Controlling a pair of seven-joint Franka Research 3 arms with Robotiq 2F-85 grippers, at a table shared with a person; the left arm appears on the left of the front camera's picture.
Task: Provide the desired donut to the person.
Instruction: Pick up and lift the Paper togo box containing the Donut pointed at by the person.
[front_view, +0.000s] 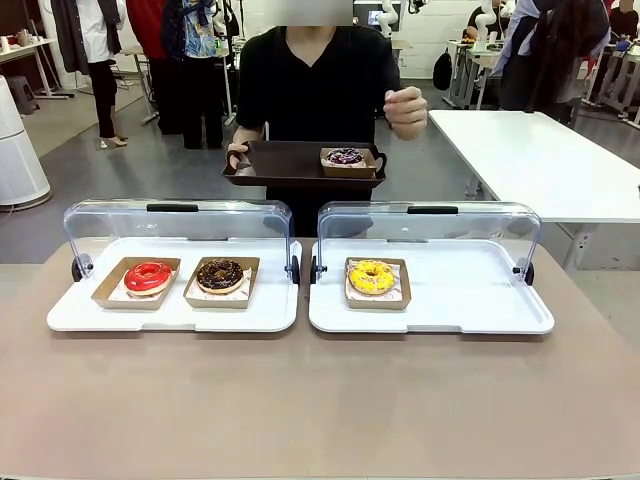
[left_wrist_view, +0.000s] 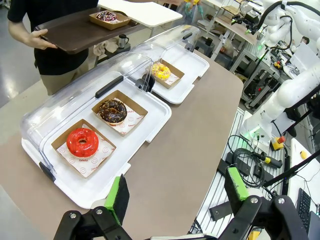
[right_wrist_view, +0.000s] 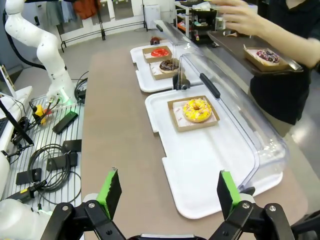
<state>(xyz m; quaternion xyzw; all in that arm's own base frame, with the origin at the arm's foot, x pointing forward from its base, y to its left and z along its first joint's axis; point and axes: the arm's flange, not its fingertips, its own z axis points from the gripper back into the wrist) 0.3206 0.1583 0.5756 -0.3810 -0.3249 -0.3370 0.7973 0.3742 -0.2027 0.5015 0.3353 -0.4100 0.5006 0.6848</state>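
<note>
The person (front_view: 315, 85) in a black T-shirt stands at the far side and holds a dark brown tray (front_view: 290, 170) on one hand. On that tray a purple-iced donut (front_view: 345, 156) sits in a cardboard dish. The other hand (front_view: 405, 110) is raised in a loose fist. On the left white tray (front_view: 170, 312) lie a red donut (front_view: 148, 277) and a chocolate donut (front_view: 220, 275). A yellow donut (front_view: 371, 277) lies on the right white tray (front_view: 450, 310). My left gripper (left_wrist_view: 177, 192) is open above the table's near side. My right gripper (right_wrist_view: 167, 192) is open too.
Both white trays have clear domed lids (front_view: 180, 225) swung open toward the person. A white table (front_view: 540, 160) stands at the back right. Cables and equipment (right_wrist_view: 50, 160) lie on a rack beside the table in the right wrist view.
</note>
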